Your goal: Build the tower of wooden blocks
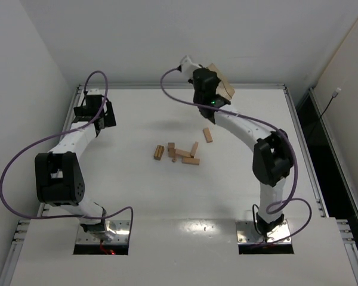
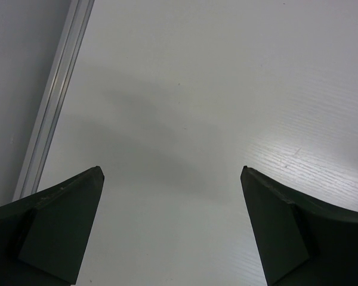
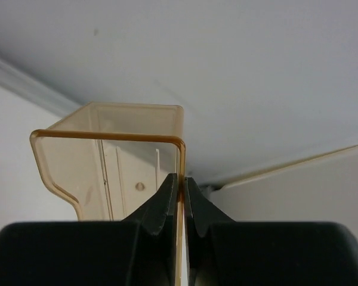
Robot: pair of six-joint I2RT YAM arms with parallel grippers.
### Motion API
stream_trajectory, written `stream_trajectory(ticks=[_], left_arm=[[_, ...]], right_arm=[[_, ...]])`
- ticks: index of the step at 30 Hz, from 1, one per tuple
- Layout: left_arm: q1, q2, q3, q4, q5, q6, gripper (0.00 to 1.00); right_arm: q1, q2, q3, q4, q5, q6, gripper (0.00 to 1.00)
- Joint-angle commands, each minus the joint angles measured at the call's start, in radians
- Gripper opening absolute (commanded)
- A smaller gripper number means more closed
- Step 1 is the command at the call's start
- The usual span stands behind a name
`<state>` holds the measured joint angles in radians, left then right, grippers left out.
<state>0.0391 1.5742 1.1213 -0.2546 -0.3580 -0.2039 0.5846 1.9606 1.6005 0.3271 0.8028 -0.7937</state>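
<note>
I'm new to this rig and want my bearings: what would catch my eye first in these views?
The right fingers are shut on the wall of a translucent tray at the far edge of the table. The blocks lie scattered at the table's middle, with one a little apart. The left fingers are open over bare table by the left rail.
</note>
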Motion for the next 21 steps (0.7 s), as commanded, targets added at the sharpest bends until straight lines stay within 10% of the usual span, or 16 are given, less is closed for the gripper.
stream_trajectory(ticks=[1, 7, 21], left_arm=[[-0.008, 0.003, 0.028, 0.008, 0.017, -0.012, 0.99], [-0.008, -0.006, 0.017, 0.035, 0.063, -0.012, 0.99], [-0.008, 0.015, 0.017, 0.071, 0.186, 0.026, 0.99]], right_arm=[[-0.122, -0.014, 0.111, -0.594, -0.166, 0.437, 0.0], [-0.307, 0.055, 0.275, -0.891, -0.453, 0.59, 0.0], [-0.654, 0.245, 0.374, -0.958, -0.775, 0.633, 0.0]])
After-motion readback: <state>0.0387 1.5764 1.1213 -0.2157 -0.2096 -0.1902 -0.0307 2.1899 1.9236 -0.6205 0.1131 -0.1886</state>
